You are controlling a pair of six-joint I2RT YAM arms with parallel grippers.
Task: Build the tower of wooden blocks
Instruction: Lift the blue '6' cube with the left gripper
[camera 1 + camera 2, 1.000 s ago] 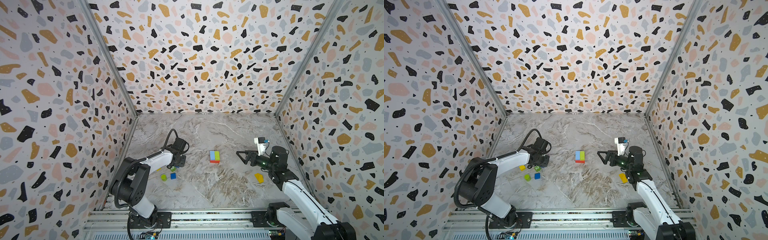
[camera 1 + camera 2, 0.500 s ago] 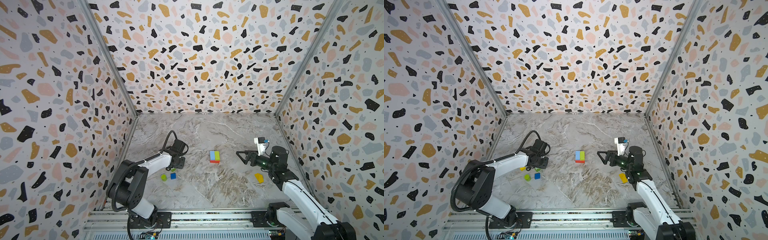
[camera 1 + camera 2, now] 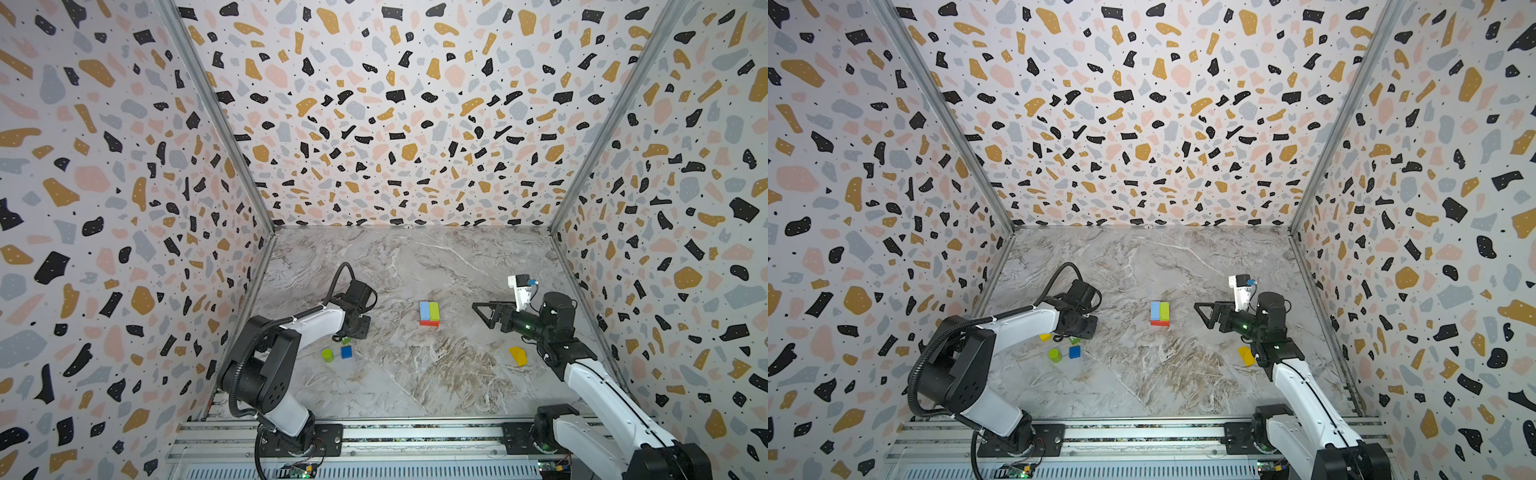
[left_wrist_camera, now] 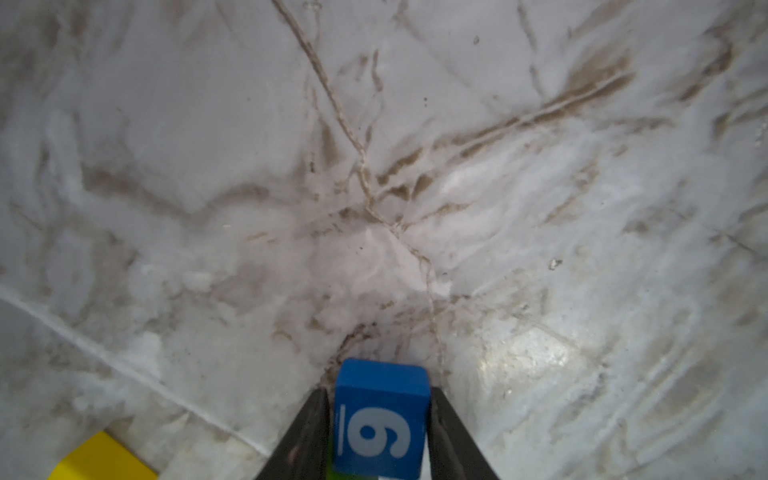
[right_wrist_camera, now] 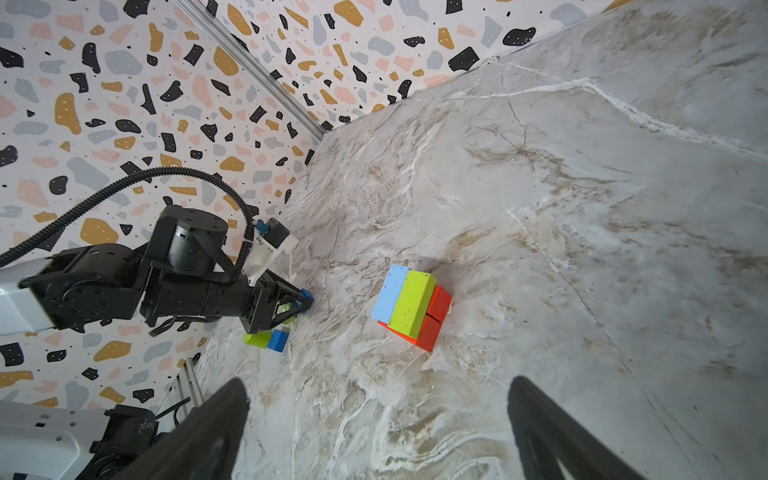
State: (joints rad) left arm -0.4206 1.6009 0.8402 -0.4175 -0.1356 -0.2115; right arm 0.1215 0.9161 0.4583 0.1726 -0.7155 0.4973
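In both top views the wood block tower [image 3: 429,312] [image 3: 1160,312] stands mid-table, a light blue bar and a lime bar side by side on red slabs. Well to its left, near the left arm [image 3: 316,323], a lime cylinder [image 3: 327,354] and a plain blue cube [image 3: 346,352] lie just beside each other. In a top view a yellow cube [image 3: 1045,337] peeks out by that arm. The yellow wedge [image 3: 518,355] lies on the right, near the right arm. The right gripper [image 3: 484,314] points at the tower, apart from it.

In the left wrist view, the left gripper [image 4: 380,399] pinches a numbered blue cube [image 4: 380,424] (a 6 or a 9, underlined). Its fingers [image 4: 309,436] are narrow and pressed to the cube's two sides above the marble table [image 4: 374,166]. Whether the cube touches the table I cannot tell.

In the right wrist view, the right gripper's fingers [image 5: 208,428] stand wide with nothing between them, and the tower sits beyond them, untouched.
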